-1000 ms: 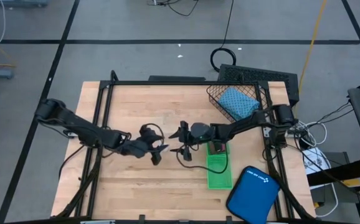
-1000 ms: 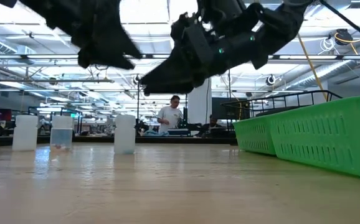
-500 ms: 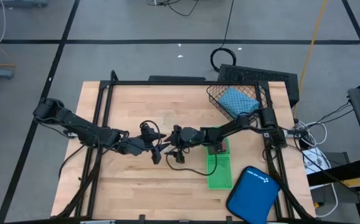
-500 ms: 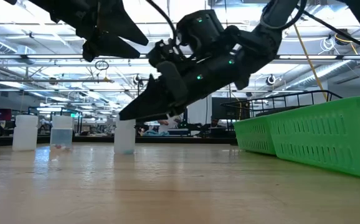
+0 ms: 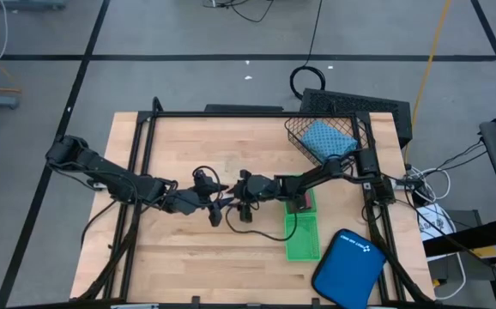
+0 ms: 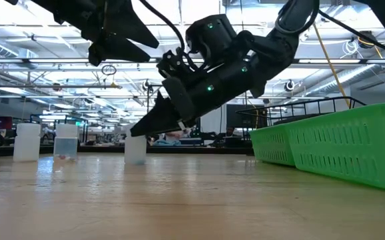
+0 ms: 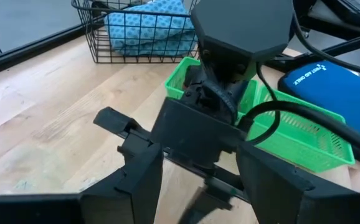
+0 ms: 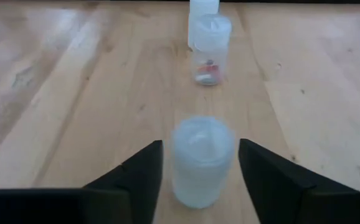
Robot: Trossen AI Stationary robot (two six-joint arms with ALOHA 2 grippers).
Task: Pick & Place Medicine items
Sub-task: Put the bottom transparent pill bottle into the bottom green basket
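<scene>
Right hand (image 8: 198,171) sits low near the middle of the frame, its fingers on either side of a little white bottle (image 8: 202,158) standing on the wooden surface (image 5: 188,257); can't tell if they actually touch it. Two more bottles (image 8: 210,46) stand beyond it. Left hand (image 5: 216,206) hovers just beside, half open, holding nothing. The teal pouch (image 5: 328,142) is in the wire basket (image 5: 295,130), upper right.

A bottle (image 8: 202,160) sits between the right gripper's (image 8: 200,171) fingers, seemingly ungripped.
</scene>
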